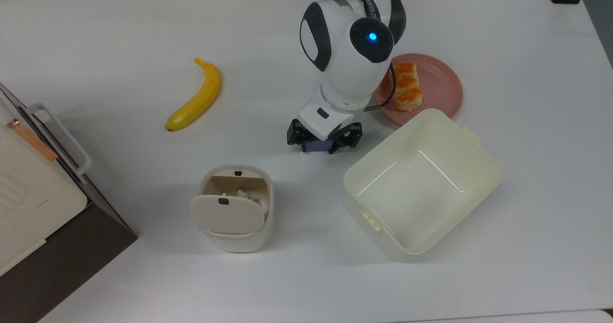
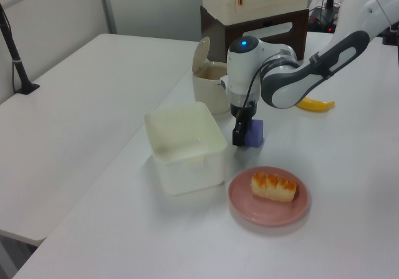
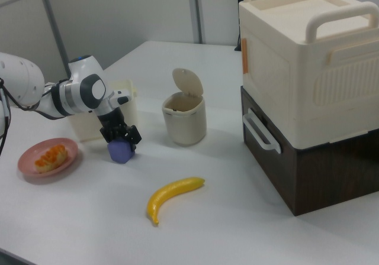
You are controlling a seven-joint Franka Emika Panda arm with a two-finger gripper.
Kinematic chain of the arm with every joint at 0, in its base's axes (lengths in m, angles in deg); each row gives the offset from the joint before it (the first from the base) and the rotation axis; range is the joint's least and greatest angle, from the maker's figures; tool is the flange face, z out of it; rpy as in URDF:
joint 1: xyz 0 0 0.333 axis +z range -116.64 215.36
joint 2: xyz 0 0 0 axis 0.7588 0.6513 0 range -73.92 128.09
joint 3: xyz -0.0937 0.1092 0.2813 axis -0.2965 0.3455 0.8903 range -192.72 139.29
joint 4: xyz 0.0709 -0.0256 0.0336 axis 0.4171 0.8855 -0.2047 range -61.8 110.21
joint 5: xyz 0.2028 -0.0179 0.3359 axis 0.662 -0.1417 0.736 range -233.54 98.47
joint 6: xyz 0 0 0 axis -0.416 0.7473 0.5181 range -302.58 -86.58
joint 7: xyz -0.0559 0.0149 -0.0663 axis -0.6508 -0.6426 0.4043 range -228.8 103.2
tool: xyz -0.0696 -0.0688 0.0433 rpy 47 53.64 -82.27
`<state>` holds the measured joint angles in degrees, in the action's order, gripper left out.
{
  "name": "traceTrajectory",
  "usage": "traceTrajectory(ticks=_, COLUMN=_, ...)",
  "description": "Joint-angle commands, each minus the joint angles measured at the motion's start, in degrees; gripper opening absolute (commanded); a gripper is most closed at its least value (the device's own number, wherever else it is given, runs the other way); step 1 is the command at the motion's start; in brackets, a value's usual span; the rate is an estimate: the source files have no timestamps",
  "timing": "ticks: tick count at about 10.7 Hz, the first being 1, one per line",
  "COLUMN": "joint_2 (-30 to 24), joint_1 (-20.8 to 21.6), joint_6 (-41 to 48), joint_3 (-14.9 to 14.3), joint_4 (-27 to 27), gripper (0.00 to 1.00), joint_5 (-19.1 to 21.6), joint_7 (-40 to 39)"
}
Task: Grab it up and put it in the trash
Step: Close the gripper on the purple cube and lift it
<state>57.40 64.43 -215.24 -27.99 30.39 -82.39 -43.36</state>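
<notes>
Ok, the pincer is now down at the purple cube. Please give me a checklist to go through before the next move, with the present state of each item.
1. Pincer lowered over the purple cube: ok; a finger stands beside the cube in the left view.
2. Fingers closed firmly on the cube: cannot tell.
3. Cube resting on the table, not lifted: ok.
4. Trash bin flap raised, opening free: ok.
5. Path from cube to bin free of things: ok; the banana and the cream tub lie off to the sides in the top view.
6. Room left inside the bin: cannot tell; something pale already lies in it.
</notes>
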Motion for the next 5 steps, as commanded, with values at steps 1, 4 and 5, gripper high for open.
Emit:
traceTrajectory(ticks=1, joint_2=-4.89, joint_1=-2.4, joint_6=8.18, joint_3=-0.49, joint_4=0.93, gripper=0.0, joint_5=0.27, joint_7=-4.47)
traceTrajectory(ticks=4, joint_2=-7.64, joint_1=-9.86, joint_6=9.71, joint_3=-0.4, joint_4=-4.57, gripper=0.0, joint_5=1.67, joint_7=-8.11)
traceTrajectory(ticks=5, joint_2=-7.29, joint_1=-11.88, joint_6=9.19, joint_3=-0.49, joint_4=-8.0, gripper=0.01, joint_5=2.72, joint_7=-8.28)
